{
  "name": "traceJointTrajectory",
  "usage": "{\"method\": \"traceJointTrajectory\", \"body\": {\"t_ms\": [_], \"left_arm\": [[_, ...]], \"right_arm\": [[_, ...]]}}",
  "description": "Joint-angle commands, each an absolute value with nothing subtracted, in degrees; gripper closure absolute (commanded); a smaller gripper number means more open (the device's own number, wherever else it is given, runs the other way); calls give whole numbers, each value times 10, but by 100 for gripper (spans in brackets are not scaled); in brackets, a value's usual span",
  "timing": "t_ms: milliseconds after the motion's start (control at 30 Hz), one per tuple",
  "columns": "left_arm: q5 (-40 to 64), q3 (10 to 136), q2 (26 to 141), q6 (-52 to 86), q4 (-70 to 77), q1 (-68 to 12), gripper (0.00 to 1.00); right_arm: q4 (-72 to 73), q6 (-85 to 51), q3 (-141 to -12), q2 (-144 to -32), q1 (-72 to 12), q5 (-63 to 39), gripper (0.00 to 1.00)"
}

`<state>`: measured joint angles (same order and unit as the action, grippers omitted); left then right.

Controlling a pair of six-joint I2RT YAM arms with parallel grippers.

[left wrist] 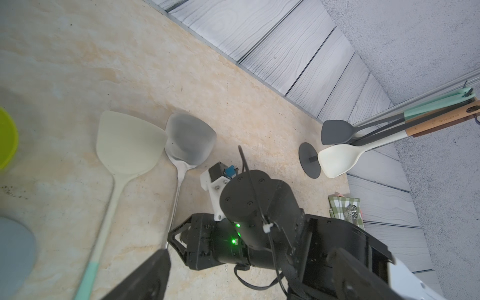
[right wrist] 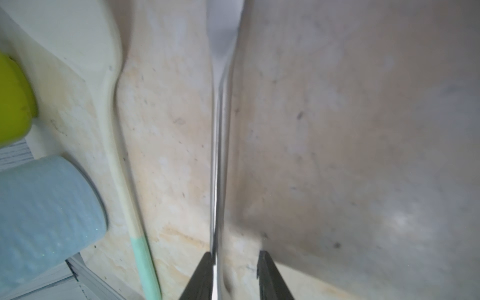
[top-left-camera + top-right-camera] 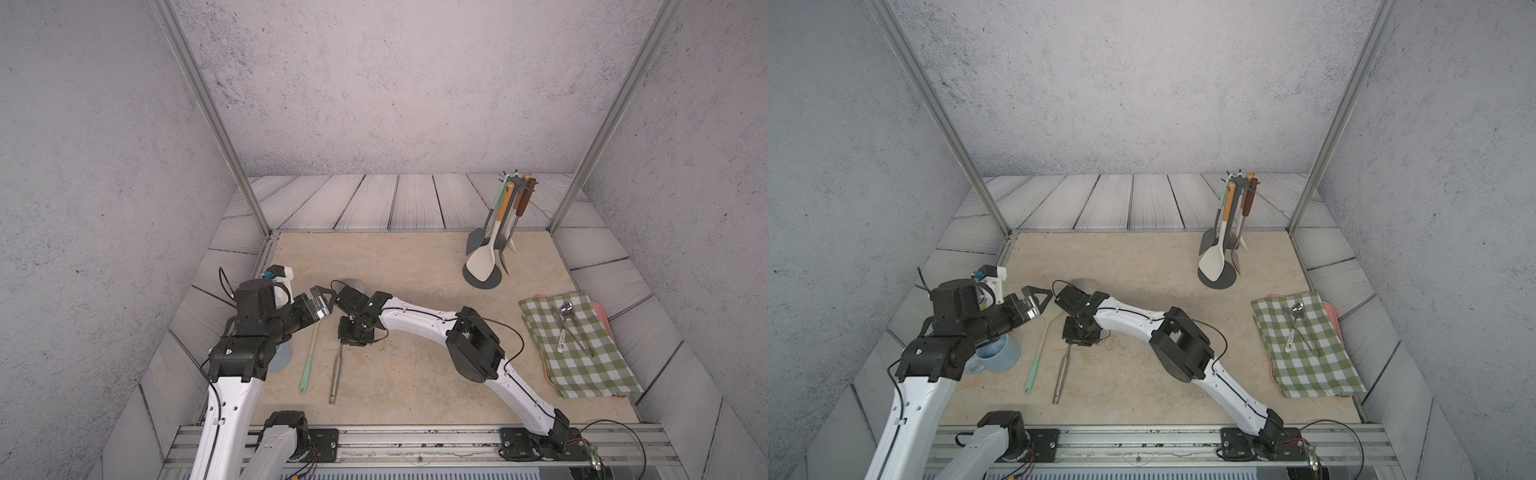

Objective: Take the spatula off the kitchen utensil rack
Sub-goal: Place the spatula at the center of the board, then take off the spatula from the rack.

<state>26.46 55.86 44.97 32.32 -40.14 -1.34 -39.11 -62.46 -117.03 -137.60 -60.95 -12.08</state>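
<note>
The kitchen utensil rack (image 3: 482, 277) (image 3: 1219, 280) stands at the back right, its base also in the left wrist view (image 1: 309, 158). A dark grey spatula (image 3: 474, 243), a cream spoon (image 3: 482, 259) and other utensils hang from it. A metal spatula (image 3: 336, 374) (image 3: 1062, 372) (image 1: 191, 140) lies flat on the table. My right gripper (image 3: 347, 338) (image 2: 235, 255) points down over its handle (image 2: 219, 130), jaws slightly open; the handle lies against one finger with a gap to the other. My left gripper (image 3: 320, 305) (image 1: 249, 280) hovers wide open and holds nothing.
A cream spatula with a mint handle (image 3: 308, 365) (image 1: 130, 142) lies beside the metal one. A blue mug (image 3: 998, 353) sits under my left arm, next to a yellow-green bowl (image 1: 6, 137). A green check cloth (image 3: 582, 357) with cutlery lies at the right.
</note>
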Motion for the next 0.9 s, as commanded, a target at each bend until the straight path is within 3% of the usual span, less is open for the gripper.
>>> {"method": "traceJointTrajectory", "body": {"t_ms": [0, 233, 467, 533, 667, 867], "left_arm": [[290, 584, 436, 314, -400, -7, 1], [331, 602, 417, 335, -387, -8, 1], [351, 566, 416, 353, -350, -7, 1], [358, 548, 417, 363, -332, -8, 1], [364, 505, 423, 388, -286, -15, 1], [321, 435, 441, 426, -200, -73, 1]], "right_arm": [[-390, -592, -1130, -1294, -612, -64, 68], [-382, -537, -983, -1135, -612, 7, 59], [-430, -463, -889, -1016, -610, 67, 26], [-443, -428, -871, -999, -611, 74, 21], [-441, -370, -815, -969, -610, 102, 16], [-293, -348, -631, -885, -610, 148, 14]]}}
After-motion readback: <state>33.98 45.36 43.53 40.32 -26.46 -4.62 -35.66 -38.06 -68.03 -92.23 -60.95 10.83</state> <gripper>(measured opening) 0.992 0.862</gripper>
